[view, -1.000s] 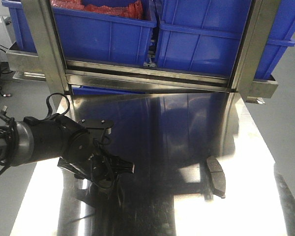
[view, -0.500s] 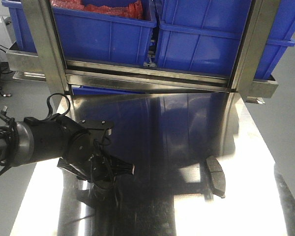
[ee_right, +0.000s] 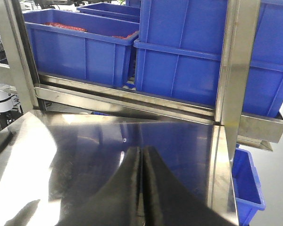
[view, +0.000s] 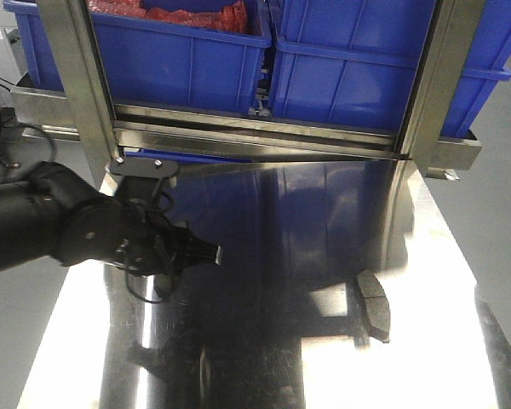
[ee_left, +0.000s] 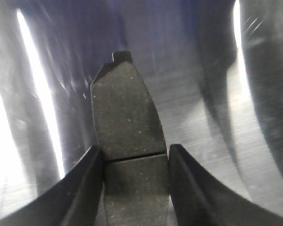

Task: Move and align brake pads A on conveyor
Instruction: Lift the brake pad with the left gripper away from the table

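My left gripper [ee_left: 134, 148] is shut on a dark-grey brake pad [ee_left: 125, 108], with a finger on each long side just below its thin groove. It holds the pad above the shiny steel table top. In the front view the left gripper [view: 206, 253] hangs over the table's left half. A second brake pad [view: 375, 303] lies flat on the table at the right. My right gripper [ee_right: 142, 151] is shut and empty, above the steel table. The conveyor is out of view.
Blue bins [view: 187, 51] stand on a steel rack [view: 255, 128] behind the table, between upright steel posts [view: 77, 85]. The steel table top [view: 307, 213] has its edges at left and right. Another blue bin [ee_right: 247, 188] sits low at the right.
My left arm has risen, away from the table surface, with the gripper still shut. The pad on the right has not moved.
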